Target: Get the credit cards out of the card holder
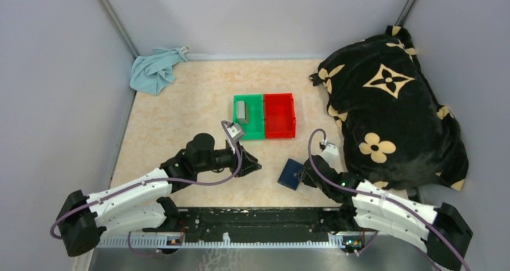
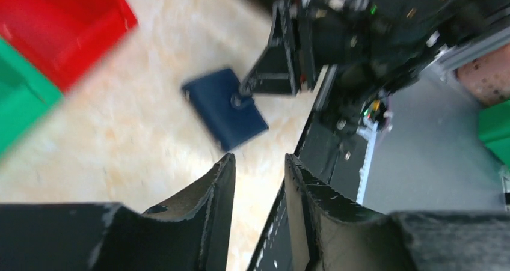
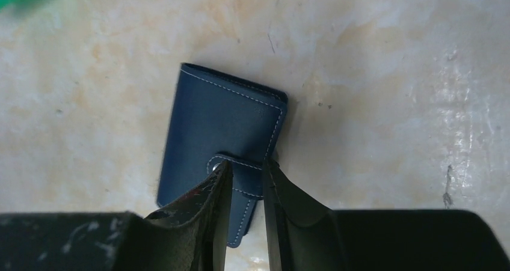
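Starting nearest, lower centre of the right wrist view, we see the right gripper [image 3: 245, 178] narrowed astride the snap tab [image 3: 248, 161] of the shut navy card holder [image 3: 222, 115], flat on the table [image 3: 391, 73]. We cannot tell whether it pinches. The holder looks light and supple, so we would take that tab. Beyond, the left gripper [image 2: 258, 175] hangs part-spread, empty.

Even, diffuse light from above, soft shadows, faint glare on the table [image 3: 457, 121]; left wrist view motion-blurred, smearing the card holder [image 2: 225, 106] and red bin [image 2: 60, 24]; right wrist view sharp, its near foreground dark and out of focus.
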Available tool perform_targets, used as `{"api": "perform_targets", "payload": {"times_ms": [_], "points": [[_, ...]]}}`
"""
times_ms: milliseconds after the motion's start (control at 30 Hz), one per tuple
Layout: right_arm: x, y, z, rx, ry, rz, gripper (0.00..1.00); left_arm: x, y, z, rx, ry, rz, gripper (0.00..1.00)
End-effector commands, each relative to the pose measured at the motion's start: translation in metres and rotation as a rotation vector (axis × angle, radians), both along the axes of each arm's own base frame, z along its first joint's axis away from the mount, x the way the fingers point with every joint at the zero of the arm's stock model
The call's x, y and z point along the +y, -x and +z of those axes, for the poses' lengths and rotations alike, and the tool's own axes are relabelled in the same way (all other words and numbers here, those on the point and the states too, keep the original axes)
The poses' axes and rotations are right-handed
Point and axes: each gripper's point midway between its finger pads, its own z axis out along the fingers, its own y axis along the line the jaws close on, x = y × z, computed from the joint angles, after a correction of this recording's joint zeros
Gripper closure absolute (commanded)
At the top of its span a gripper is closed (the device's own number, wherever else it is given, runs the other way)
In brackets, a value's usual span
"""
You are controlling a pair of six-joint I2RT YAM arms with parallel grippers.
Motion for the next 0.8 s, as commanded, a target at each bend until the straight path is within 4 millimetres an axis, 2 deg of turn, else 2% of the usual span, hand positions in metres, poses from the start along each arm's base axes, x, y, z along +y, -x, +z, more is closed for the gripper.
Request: {"api": "perform_targets", "payload": {"times_ms": [0, 233, 467, 600, 767], "points": [[0.029, -0.002, -0.006, 0.039, -0.092, 0.018, 0.74, -0.001, 0.011, -0.038, 0.074, -0.023, 0.035, 0.61], [0.055, -0.005, -0.013, 0.043, -0.114, 0.093, 0.73, 0.016, 0.021, -0.071, 0.125, -0.056, 0.102, 0.78], [0.074, -0.016, -0.020, 0.047, 0.007, 0.182, 0.72, 0.031, 0.017, -0.085, 0.135, -0.096, 0.169, 0.91], [0.085, -0.031, -0.011, 0.008, 0.048, 0.208, 0.72, 0.035, 0.014, -0.090, 0.138, -0.118, 0.199, 1.00], [0.096, -0.043, 0.014, -0.063, 0.105, 0.248, 0.71, 0.040, 0.009, -0.096, 0.144, -0.129, 0.241, 1.00]]}}
